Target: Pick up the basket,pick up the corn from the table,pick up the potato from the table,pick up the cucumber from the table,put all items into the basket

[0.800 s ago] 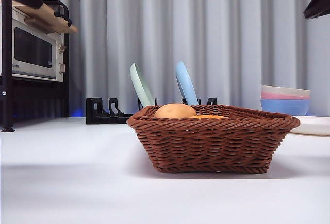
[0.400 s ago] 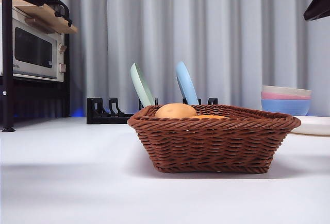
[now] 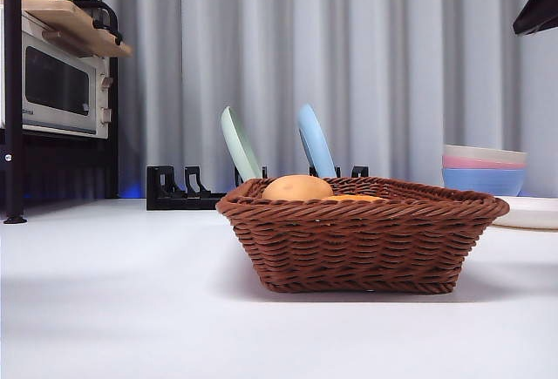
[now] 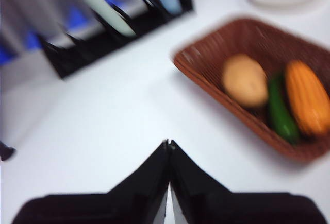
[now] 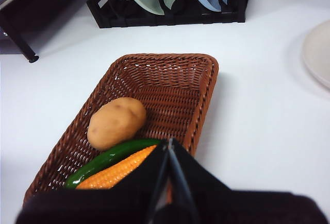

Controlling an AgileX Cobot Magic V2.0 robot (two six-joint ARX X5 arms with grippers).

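The brown wicker basket stands on the white table. Inside it lie the tan potato, the dark green cucumber and the orange corn side by side. My left gripper is shut and empty, high above the table beside the basket. My right gripper is shut and empty, above the basket's near end. In the front view only a black tip shows at the top right corner.
A black dish rack with a green plate and a blue plate stands behind the basket. A microwave sits on a shelf at the left. Stacked bowls and a white plate are at the right.
The dark arm at the top left corner of the front view has drawn out of sight. The basket and its contents have not moved.
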